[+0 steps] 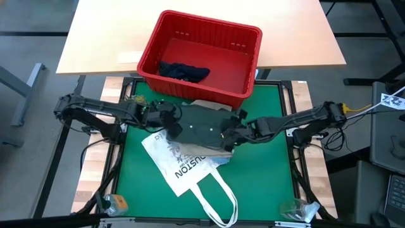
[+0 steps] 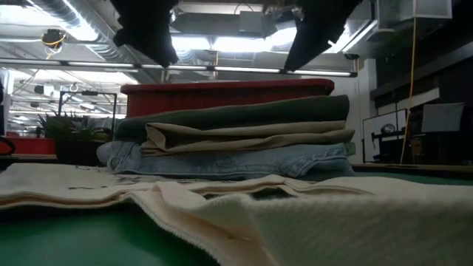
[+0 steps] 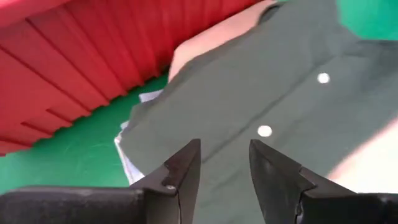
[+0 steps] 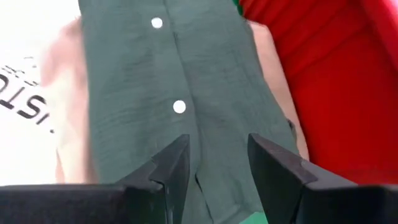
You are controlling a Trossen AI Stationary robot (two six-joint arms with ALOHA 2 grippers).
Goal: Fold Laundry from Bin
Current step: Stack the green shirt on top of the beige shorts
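Three garments lie folded in a stack (image 2: 236,140) at frame centre; both grippers (image 1: 166,120) (image 1: 237,132) hover open above; dark shorts (image 1: 183,71) wait in the bin (image 1: 250,38).

You see the folded olive shirt (image 1: 205,125) topping beige cloth (image 2: 244,137) and jeans (image 2: 229,161), stacked just before the red bin (image 1: 199,73); navy shorts (image 1: 183,71) lie crumpled inside it.

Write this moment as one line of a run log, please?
left claw: open above olive shirt | right claw: open above shirt | stack: shirt, khaki cloth, jeans | red bin: navy garment inside
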